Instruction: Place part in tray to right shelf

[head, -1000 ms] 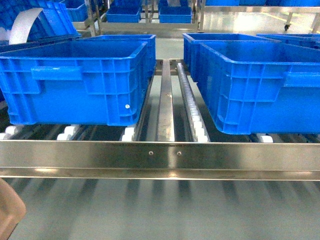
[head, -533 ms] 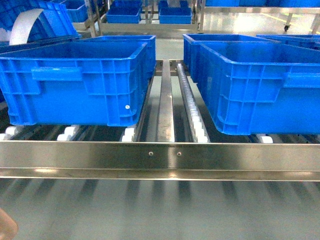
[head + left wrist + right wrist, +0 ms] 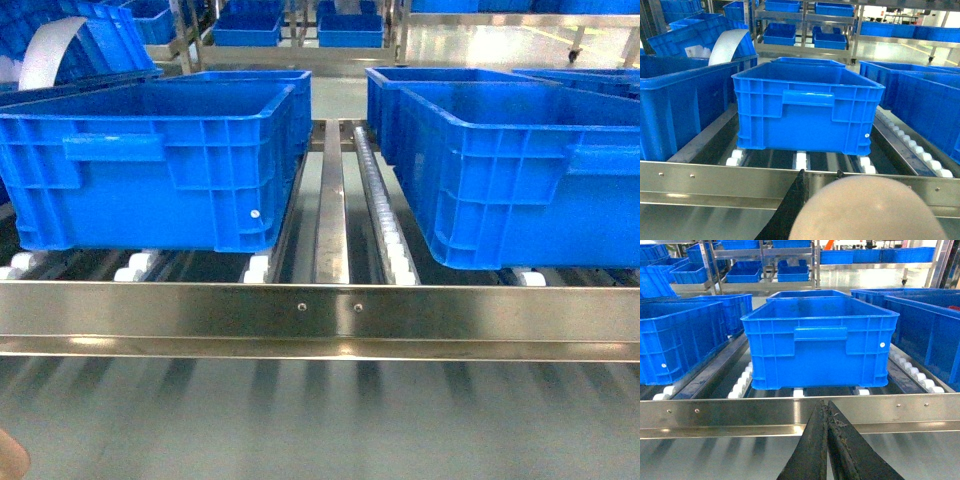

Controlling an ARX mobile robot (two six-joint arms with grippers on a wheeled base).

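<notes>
a blurred beige tray (image 3: 867, 210) fills the foreground before the right shelf (image 3: 715, 182) and blue crate (image 3: 807, 107).

The crates (image 3: 150, 165) are a saturated bright blue all over, with a moulded grid of ribs on their sides; the one on the right (image 3: 520, 170) matches. A small white dot (image 3: 254, 212) marks the near corner of the left crate. The shelf (image 3: 320, 310) is silver-grey brushed steel, its front beam streaked with soft reflections and set with two dark screws (image 3: 330, 307). The rollers (image 3: 385, 215) form a line of white beads down the middle rail. A curved white sheet (image 3: 45, 48) shows at the upper left. The tray (image 3: 867, 210) is pale beige and blurred. The right gripper's fingers (image 3: 815, 450) are matt black, scuffed along their edges.
</notes>
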